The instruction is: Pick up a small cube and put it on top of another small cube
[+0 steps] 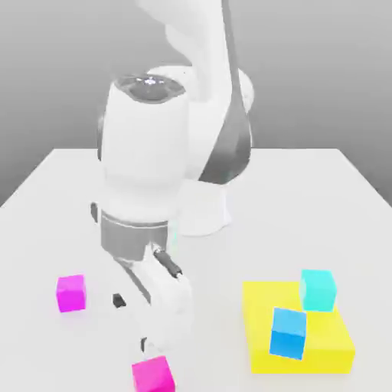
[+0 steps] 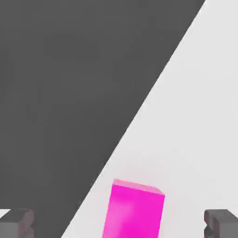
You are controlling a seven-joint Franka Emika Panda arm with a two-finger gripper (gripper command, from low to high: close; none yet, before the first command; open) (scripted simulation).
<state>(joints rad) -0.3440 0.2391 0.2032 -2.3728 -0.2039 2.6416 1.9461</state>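
A white robot arm bends down over a pale grey table (image 1: 337, 191). Its gripper (image 1: 149, 348) hangs low at the front edge, directly above a small magenta cube (image 1: 152, 374). In the hand view that cube (image 2: 135, 211) sits on the table between the two dark fingertips (image 2: 16, 223), which stand wide apart and do not touch it. A second magenta cube (image 1: 70, 293) rests on the table well apart, toward the exterior view's left. Toward the exterior view's right lies a flat yellow slab (image 1: 264, 337), with a blue cube (image 1: 289, 333) and a cyan cube (image 1: 317, 290) on top.
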